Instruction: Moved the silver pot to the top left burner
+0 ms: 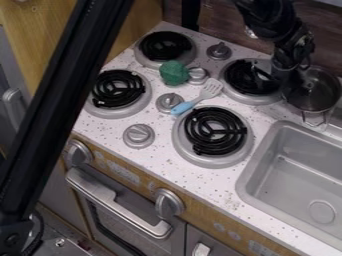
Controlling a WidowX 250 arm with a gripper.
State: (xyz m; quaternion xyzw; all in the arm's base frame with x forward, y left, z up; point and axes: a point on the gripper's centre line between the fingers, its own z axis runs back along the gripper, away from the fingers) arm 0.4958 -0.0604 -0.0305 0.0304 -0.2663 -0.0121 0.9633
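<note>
Silver pot (318, 94) sits near the sink's edge (264, 145), beside the end effector (286, 79)

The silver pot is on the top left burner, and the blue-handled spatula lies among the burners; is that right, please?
Not quite: the camera view shows the pot beside the top right burner; the spatula is as you say.

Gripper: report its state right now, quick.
Gripper: at the silver pot's rim, on the side toward the burners; open, closed or holding it cannot be told.
</note>
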